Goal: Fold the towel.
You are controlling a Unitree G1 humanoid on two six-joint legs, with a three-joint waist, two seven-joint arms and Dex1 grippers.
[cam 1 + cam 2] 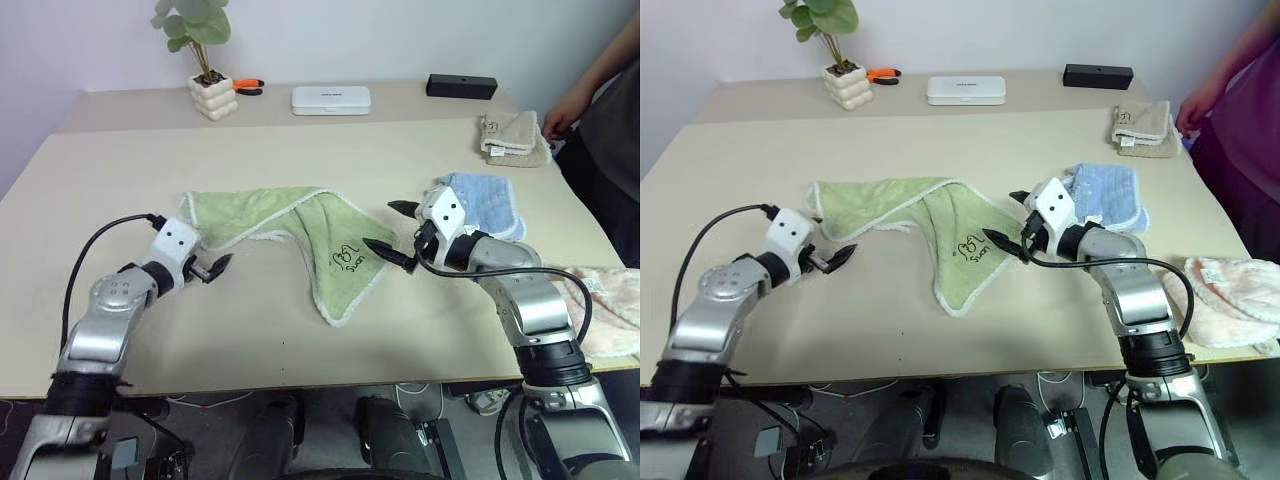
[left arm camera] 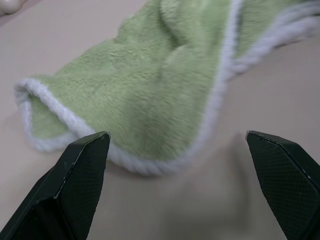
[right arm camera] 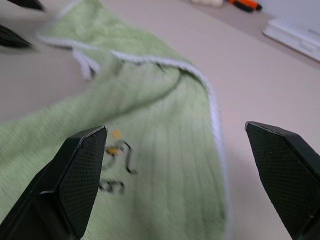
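Observation:
The light green towel point(image 1: 285, 222) lies rumpled in the middle of the table point(image 1: 120, 170). One end stretches left, and a corner with dark embroidered writing point(image 1: 345, 258) points toward the front edge. My left gripper point(image 1: 214, 268) stands open just in front of the towel's left end; its wrist view shows the white-trimmed edge point(image 2: 150, 167) between the fingers without contact. My right gripper point(image 1: 386, 228) is open above the towel's right edge next to the writing point(image 3: 117, 167), with nothing in it. The left gripper's fingertips point(image 3: 17, 37) show in the right wrist view.
A blue cloth point(image 1: 488, 205) lies just behind my right gripper. Folded beige towels point(image 1: 515, 137) sit at the back right, a pink towel point(image 1: 612, 305) at the right edge. Along the far edge stand a potted plant point(image 1: 207, 70), white case point(image 1: 330, 99) and black box point(image 1: 460, 86). A person point(image 1: 600, 90) stands at the right.

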